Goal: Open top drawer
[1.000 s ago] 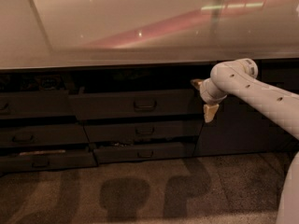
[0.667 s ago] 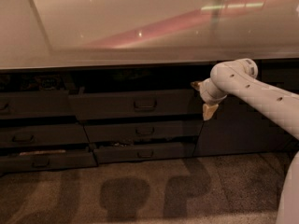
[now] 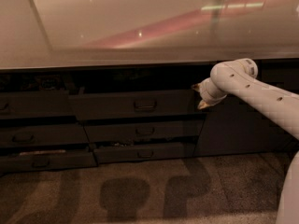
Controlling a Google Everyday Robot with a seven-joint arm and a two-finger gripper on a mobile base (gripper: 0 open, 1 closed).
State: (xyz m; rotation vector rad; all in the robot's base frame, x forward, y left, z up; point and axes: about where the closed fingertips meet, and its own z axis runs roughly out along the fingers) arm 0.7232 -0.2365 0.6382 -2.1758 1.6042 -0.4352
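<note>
One gripper [image 3: 198,97] hovered at centre right beside the top drawer [image 3: 107,107], fingers [image 3: 202,106] apart and empty, off to the side of its handle [image 3: 145,105].

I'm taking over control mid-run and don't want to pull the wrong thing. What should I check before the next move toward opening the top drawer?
1. Target found: the top drawer, widest front in the middle column: ok.
2. Its handle in view at the centre, nothing covering it: ok.
3. The gripper lined up on the handle: not ok; it sits at the drawer front's right end, off to the side of the handle.
4. The fingers apart and holding nothing: ok.
5. How far out the drawer already is: cannot tell.
</note>
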